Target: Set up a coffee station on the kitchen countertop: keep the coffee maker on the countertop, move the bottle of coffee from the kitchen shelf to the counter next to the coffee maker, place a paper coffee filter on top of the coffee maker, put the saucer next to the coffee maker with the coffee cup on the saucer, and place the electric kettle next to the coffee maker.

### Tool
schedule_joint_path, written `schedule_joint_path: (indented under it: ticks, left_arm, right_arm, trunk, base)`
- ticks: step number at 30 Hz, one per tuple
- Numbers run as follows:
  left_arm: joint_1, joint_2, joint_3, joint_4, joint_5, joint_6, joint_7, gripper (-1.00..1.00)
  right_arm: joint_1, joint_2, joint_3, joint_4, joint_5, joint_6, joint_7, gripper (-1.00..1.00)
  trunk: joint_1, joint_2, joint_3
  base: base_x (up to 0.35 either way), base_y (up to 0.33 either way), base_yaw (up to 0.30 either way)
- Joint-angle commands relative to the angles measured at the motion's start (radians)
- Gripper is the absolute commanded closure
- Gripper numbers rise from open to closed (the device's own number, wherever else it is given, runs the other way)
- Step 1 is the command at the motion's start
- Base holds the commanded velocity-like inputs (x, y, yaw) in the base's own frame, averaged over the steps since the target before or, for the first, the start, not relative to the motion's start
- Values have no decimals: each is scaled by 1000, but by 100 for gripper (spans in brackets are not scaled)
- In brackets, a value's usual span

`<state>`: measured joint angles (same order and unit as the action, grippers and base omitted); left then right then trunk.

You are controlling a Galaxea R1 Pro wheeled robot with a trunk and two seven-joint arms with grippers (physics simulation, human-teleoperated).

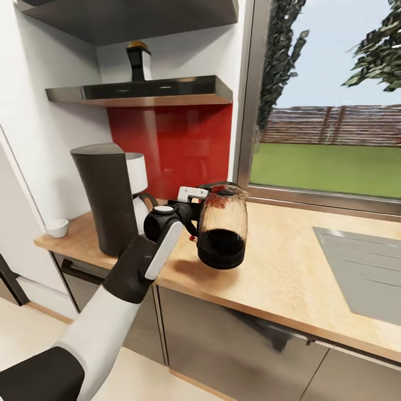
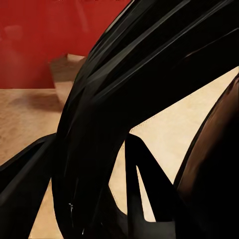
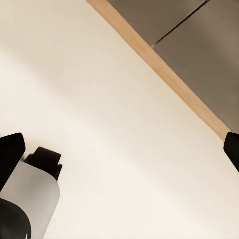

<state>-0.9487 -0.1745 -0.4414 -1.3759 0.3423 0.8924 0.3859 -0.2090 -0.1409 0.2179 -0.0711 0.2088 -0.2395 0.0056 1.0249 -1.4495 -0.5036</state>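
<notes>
No brand, label or legible writing appears on any item.

The left gripper (image 1: 192,214) is clamped on the black handle of the kettle (image 1: 223,234). The kettle is a clear glass body with a black base and lid. It is upright at the near edge of the counter (image 1: 289,267), to the right of the coffee maker (image 1: 108,195). Whether its base touches the counter cannot be told. In the left wrist view the handle (image 2: 124,114) passes close across the lens, with the counter (image 2: 174,124) behind it.

The coffee maker stands on the left part of the counter. A white cup (image 1: 57,227) sits at the far left end, beside it. The coffee bottle (image 1: 138,61) stands on the lower shelf (image 1: 139,92), above the red backsplash (image 1: 172,145). A sink (image 1: 362,267) is set into the counter at the right, below the window (image 1: 334,94).

The right gripper's fingertips (image 3: 12,152) sit at opposite edges of the right wrist view, spread wide, holding nothing. Beyond them lie pale floor (image 3: 124,124) and a wooden plinth (image 3: 164,74).
</notes>
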Motion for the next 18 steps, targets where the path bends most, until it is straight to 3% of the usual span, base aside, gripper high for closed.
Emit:
schedule_joint_path:
  ticks: [1, 7, 15, 18]
  left_arm:
    - [-1, 0, 0, -1, 7, 2, 10, 100]
    - [-1, 0, 0, 0, 9, 0, 10, 100]
    - [1, 0, 3, 3, 10, -8, 11, 100]
    - [2, 0, 9, 50, 8, -58, 13, 100]
  right_arm:
    - [-1, 0, -3, 1, 9, -3, 1, -100]
    - [-1, 0, -3, 1, 9, -3, 1, -100]
    - [-1, 0, -3, 1, 9, -3, 1, -100]
    - [-1, 0, -3, 1, 9, -3, 1, -100]
  trunk:
    - [0, -1, -1]
    - [0, -1, -1]
    - [0, -1, -1]
    - [0, -1, -1]
  base:
    - [116, 256, -98]
    - [77, 216, -51]
    - [4, 19, -2]
    - [0, 0, 0]
